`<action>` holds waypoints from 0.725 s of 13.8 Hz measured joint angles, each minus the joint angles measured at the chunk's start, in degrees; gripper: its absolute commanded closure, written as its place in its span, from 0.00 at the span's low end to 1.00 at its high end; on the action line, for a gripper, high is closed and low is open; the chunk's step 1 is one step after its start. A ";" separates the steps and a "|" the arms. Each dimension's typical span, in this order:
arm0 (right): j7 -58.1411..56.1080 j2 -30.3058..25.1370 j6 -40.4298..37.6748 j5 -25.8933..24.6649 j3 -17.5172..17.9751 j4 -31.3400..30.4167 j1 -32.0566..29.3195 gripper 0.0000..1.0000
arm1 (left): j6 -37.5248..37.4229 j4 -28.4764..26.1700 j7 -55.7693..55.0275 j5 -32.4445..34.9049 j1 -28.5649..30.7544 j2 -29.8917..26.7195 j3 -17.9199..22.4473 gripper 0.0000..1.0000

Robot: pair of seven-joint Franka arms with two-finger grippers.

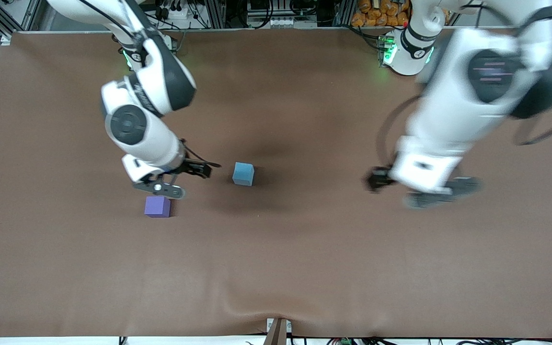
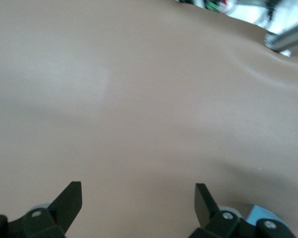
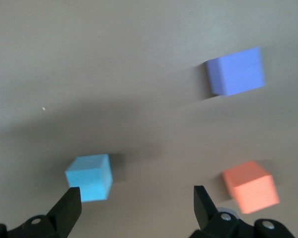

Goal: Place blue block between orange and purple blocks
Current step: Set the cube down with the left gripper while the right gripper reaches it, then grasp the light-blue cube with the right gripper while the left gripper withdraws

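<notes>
Brown cloth over the whole counter [image 1: 304, 263], wrinkled a bit at the edge nearest the front camera, racks and cables along the robots' end.

Blue block [image 1: 243, 173] sitting on the counter around the middle, nothing holding it. Purple block [image 1: 157, 206] nearer the front camera than the blue one and more toward the right arm's end. Orange block [image 3: 251, 186] not visible from the front (hidden under the right arm there, by the look of it), but clear in the right wrist view, apart from the purple one with open cloth between them.

Right gripper [image 1: 173, 179] hanging well above the counter between blue and purple, jaws spread wide, empty. In its wrist view the blue block [image 3: 90, 176] sits just off one fingertip, not between the two, so needs a short sideways shift toward the table's middle before coming down. Cubes, so no long axis to fuss over, only lining the jaws up square with the faces.

Left gripper [image 1: 417, 189] over bare cloth toward the left arm's end, well apart from all the blocks, motion-blurred from the front; jaws open and empty in its wrist view. Right arm clearly the nearer one for the pick.
</notes>
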 measured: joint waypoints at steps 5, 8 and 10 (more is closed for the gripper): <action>8.92 6.81 2.61 -0.12 -0.01 3.28 4.41 0.00 | -6.40 -0.42 12.17 -0.02 11.09 -4.59 -0.20 0.00; 9.29 11.69 4.01 -2.14 -0.04 6.26 6.48 0.00 | -9.98 -0.72 17.24 -0.02 15.11 -7.06 -0.34 0.00; 9.26 13.70 4.25 -5.23 -0.01 6.73 8.23 0.00 | -11.32 -2.06 19.53 -0.02 16.59 -8.87 -0.43 0.00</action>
